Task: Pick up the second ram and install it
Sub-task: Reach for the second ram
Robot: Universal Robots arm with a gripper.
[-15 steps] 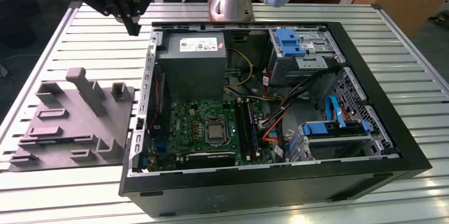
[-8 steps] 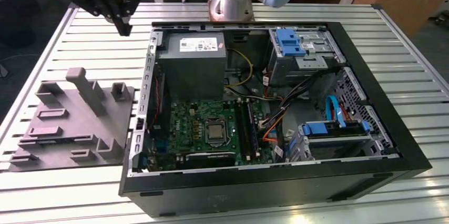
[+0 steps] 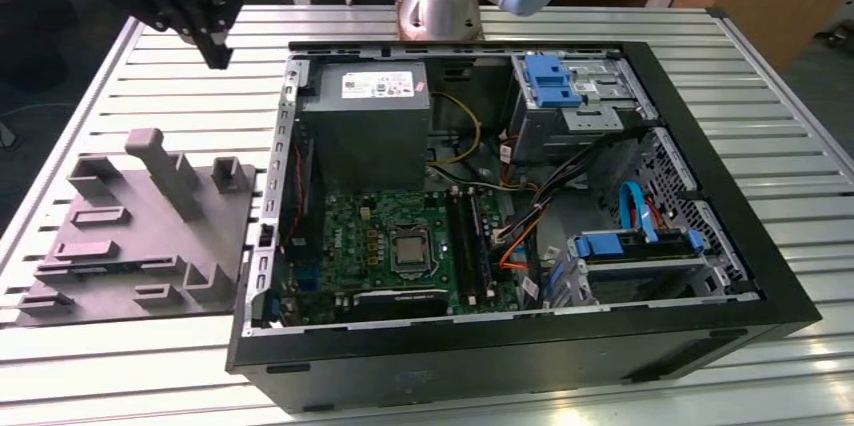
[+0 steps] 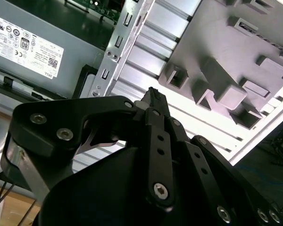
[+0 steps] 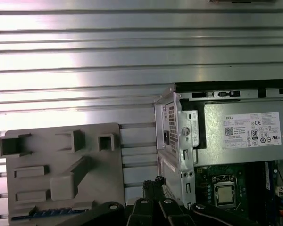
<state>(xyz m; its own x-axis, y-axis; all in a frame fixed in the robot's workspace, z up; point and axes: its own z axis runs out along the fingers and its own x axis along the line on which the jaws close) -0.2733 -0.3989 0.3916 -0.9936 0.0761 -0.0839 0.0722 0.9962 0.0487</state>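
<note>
Closed on nothing, my gripper hangs beside the tray; the ram lies along the tray's edge, well apart.

Bright light, glare on table, sharp

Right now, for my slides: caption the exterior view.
Hand hovers over the slatted table, beside open computer case and grey fixture.
</note>
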